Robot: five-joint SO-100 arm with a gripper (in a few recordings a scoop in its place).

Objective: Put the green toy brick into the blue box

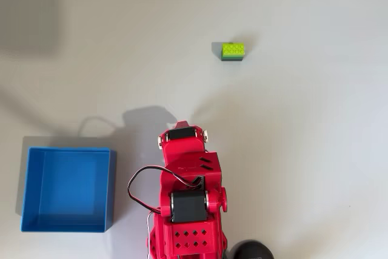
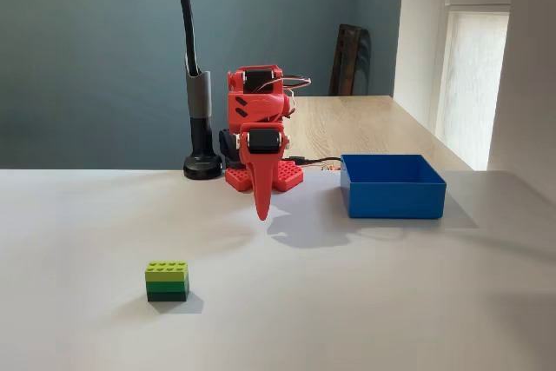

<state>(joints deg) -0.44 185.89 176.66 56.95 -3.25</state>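
My fingers (image 2: 261,208) are closed together, holding nothing, pointing down above the table (image 2: 391,301). The green toy brick (image 2: 167,281) lies well apart from the blue box (image 2: 393,186)

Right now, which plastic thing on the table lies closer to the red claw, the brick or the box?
The blue box: it sits just beside the gripper, while the green toy brick lies farther off.
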